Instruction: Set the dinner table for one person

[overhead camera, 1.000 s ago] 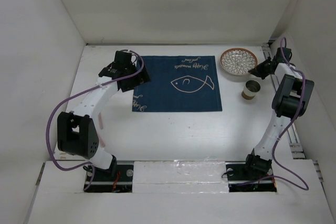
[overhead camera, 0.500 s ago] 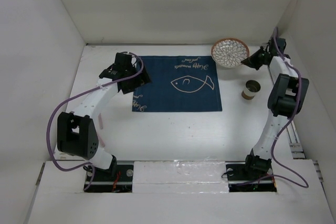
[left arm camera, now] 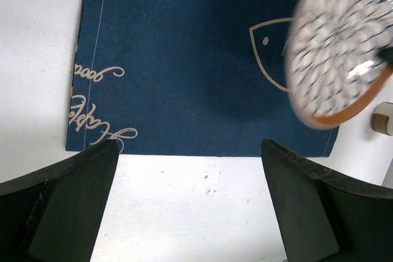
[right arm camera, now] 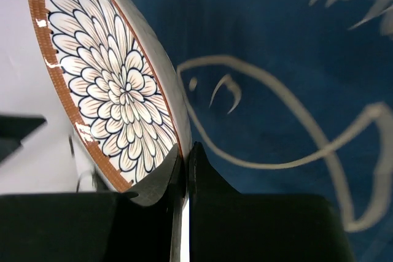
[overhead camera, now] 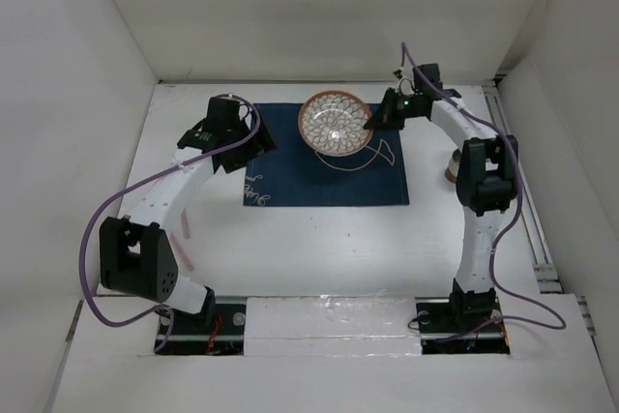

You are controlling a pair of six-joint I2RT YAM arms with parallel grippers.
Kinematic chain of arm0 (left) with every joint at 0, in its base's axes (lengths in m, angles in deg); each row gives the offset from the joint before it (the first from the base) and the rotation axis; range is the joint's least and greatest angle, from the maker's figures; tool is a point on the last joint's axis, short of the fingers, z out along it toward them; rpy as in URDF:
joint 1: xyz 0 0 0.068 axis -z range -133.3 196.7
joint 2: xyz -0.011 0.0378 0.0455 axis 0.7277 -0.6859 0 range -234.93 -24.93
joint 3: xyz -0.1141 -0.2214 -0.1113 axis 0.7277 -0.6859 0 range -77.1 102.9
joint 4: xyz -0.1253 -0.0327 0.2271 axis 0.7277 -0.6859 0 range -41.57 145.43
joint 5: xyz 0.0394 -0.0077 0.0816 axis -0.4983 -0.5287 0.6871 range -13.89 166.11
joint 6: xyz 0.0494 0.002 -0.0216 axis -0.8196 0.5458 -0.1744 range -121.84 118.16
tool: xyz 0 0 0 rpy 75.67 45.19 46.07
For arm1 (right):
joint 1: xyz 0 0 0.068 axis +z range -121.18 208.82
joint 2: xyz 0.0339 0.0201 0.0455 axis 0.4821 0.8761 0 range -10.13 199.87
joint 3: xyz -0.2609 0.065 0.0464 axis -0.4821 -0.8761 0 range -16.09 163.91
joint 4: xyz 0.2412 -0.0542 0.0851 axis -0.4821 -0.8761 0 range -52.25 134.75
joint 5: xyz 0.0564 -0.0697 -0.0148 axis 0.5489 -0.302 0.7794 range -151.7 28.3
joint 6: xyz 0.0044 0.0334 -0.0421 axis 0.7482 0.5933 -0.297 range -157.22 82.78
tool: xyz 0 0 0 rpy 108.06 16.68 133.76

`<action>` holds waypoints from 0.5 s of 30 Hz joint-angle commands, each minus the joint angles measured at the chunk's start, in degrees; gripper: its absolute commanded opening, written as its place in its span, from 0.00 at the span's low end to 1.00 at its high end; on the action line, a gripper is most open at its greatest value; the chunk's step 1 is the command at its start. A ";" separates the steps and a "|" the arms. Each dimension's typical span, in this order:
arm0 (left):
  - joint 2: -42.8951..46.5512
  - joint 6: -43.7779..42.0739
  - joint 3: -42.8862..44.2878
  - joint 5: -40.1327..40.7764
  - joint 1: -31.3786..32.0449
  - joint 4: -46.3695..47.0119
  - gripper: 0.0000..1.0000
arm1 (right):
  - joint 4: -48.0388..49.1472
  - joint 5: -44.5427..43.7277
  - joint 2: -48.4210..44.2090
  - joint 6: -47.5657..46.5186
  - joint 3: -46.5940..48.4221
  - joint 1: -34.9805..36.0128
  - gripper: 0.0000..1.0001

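Note:
My right gripper (overhead camera: pixel 372 120) is shut on the rim of a patterned bowl (overhead camera: pixel 334 124) with a brown rim, holding it above the navy placemat (overhead camera: pixel 300 176) near its fish print. The right wrist view shows the fingers (right arm camera: pixel 161 176) pinching the bowl's (right arm camera: pixel 116 84) rim. My left gripper (overhead camera: pixel 242 155) is open and empty over the white dinner table (overhead camera: pixel 319 249) by the placemat's left edge; its wrist view shows the placemat (left arm camera: pixel 184 59) and the bowl (left arm camera: pixel 341 53) at upper right.
A small brown cup (overhead camera: pixel 453 167) stands on the table to the right of the placemat, partly hidden by the right arm; it shows at the edge of the left wrist view (left arm camera: pixel 382 119). White walls enclose the table on three sides.
My right gripper lifted the bowl from the table's far right corner and carried it left, over the placemat. The left arm shifted only slightly.

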 commanded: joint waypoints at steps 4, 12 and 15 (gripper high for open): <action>4.01 1.01 -1.82 0.22 -0.33 0.80 1.00 | 3.40 9.04 -2.06 -2.21 -1.70 4.54 0.00; 5.68 1.54 -5.33 -0.31 -0.33 1.86 1.00 | 3.40 5.62 0.66 -2.21 -1.70 6.13 0.00; 6.20 1.54 -5.86 -0.31 -0.33 1.86 1.00 | 3.40 4.91 2.07 -2.21 -1.09 6.13 0.00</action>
